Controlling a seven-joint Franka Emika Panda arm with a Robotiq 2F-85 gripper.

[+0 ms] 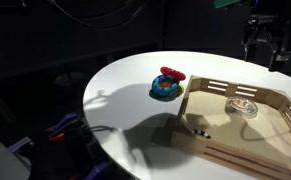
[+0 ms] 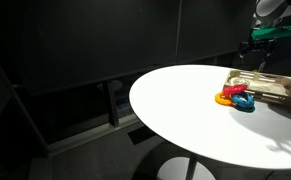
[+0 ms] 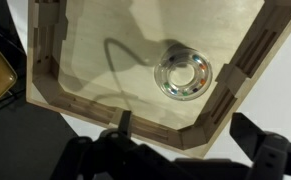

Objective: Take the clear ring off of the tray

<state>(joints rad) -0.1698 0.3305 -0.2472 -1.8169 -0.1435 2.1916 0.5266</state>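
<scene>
Clear ring [image 1: 244, 107] lying flat in the tray [image 1: 225, 152], pincer [image 1: 263, 50] up above it; in an exterior view, toy rings [image 2: 237, 97] just beside the tray; wrist view, ring near a corner wall, fingers [image 3: 270, 150] spread apart

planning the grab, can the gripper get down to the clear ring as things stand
Probably yes: the open gripper hangs above the tray, and nothing covers the clear ring, though one wall stands close.
</scene>
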